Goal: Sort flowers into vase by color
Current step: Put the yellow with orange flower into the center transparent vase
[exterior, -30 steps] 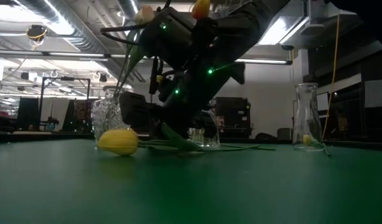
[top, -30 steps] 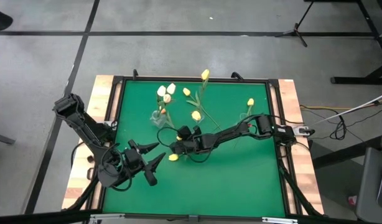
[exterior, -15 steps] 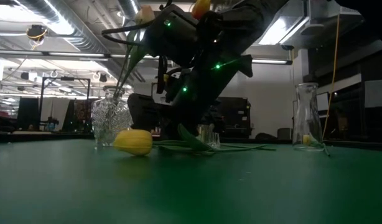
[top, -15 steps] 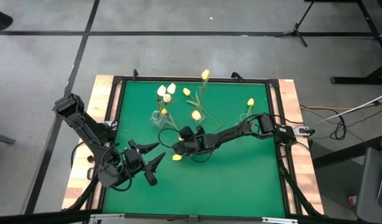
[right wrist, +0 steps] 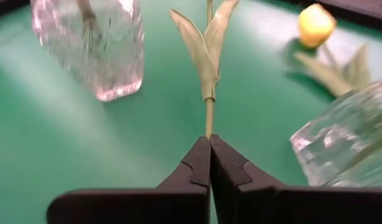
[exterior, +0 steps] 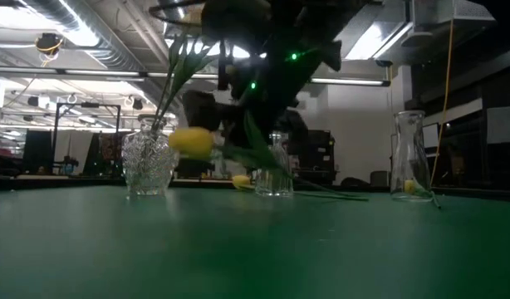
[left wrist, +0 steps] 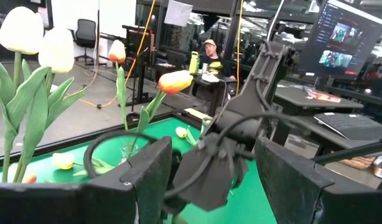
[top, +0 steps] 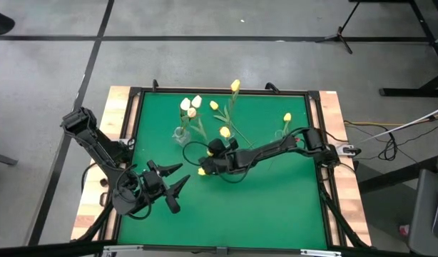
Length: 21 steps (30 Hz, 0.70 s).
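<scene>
Yellow tulip [top: 202,171], high view: mid-mat, pinched by right gripper [top: 212,163]; left gripper [top: 177,178] spread, near front-left. Low view: tulip [exterior: 191,142] lifted clear of green mat [exterior: 255,249], beside cut-glass vase [exterior: 149,162]. Right wrist view: fingers [right wrist: 197,165] pressed together on stem [right wrist: 209,118].

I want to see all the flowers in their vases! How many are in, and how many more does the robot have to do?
Several tulips already stand in vases, like the white ones in the left vase. Right now the right gripper is shut on one stem, lifting a yellow tulip off the green mat. At least one more yellow flower lies on the mat. The left gripper waits open near the front-left.
</scene>
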{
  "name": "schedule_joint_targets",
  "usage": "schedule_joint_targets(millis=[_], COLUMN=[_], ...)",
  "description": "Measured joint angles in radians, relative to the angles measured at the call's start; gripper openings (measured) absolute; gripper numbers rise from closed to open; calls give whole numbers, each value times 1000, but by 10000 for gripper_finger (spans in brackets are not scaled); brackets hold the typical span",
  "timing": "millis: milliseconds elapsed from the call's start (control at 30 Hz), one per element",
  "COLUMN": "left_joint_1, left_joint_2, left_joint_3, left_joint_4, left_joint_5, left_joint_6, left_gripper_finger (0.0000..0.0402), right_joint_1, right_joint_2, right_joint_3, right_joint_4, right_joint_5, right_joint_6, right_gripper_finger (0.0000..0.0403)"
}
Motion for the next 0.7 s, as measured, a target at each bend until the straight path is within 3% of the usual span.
schedule_joint_targets(millis=[700], left_joint_1=[-2], left_joint_2=[0], left_joint_3=[0], left_joint_4=[-10], left_joint_5=[2], left_joint_6=[0], left_gripper_finger=[227], right_joint_1=[3], right_joint_2=[-135], right_joint_3=[2], right_joint_4=[-25], right_joint_5=[252], right_joint_6=[-2], right_gripper_finger=[0])
